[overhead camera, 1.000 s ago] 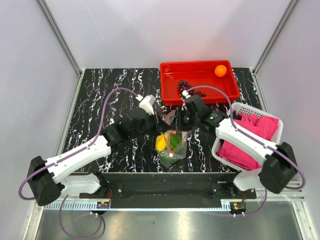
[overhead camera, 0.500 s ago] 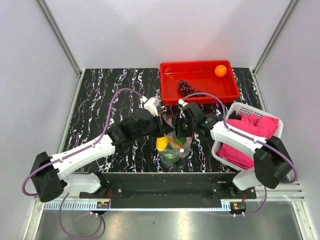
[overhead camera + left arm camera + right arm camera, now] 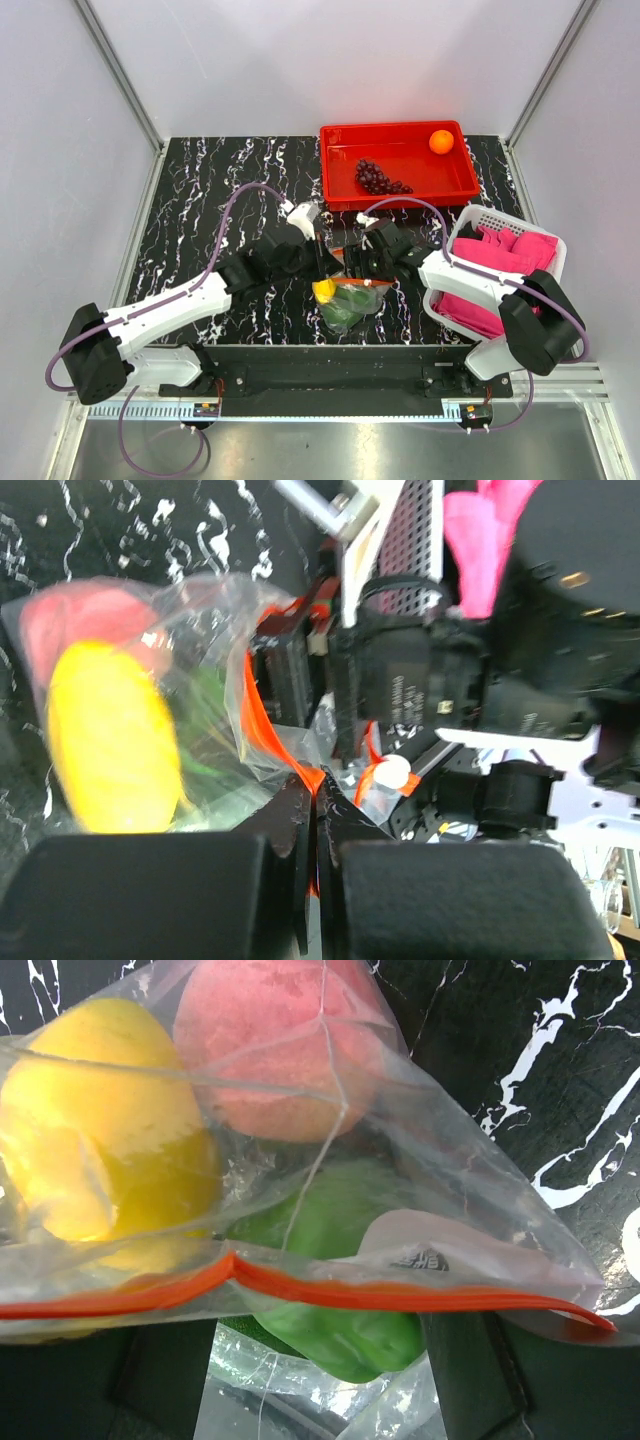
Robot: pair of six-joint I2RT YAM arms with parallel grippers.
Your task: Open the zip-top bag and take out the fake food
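Left gripper (image 3: 315, 802) clamping shut on the bag (image 3: 200, 610) at its zip edge, right gripper (image 3: 320, 1380) hanging by it, jaws wide apart

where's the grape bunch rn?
Top view: the grape bunch lies in the red tray, at the back of the table, left of the orange ball.

a robotics lab cell: white panel walls (image 3: 330, 60), aluminium framing (image 3: 118, 72), black marbled table (image 3: 200, 190).
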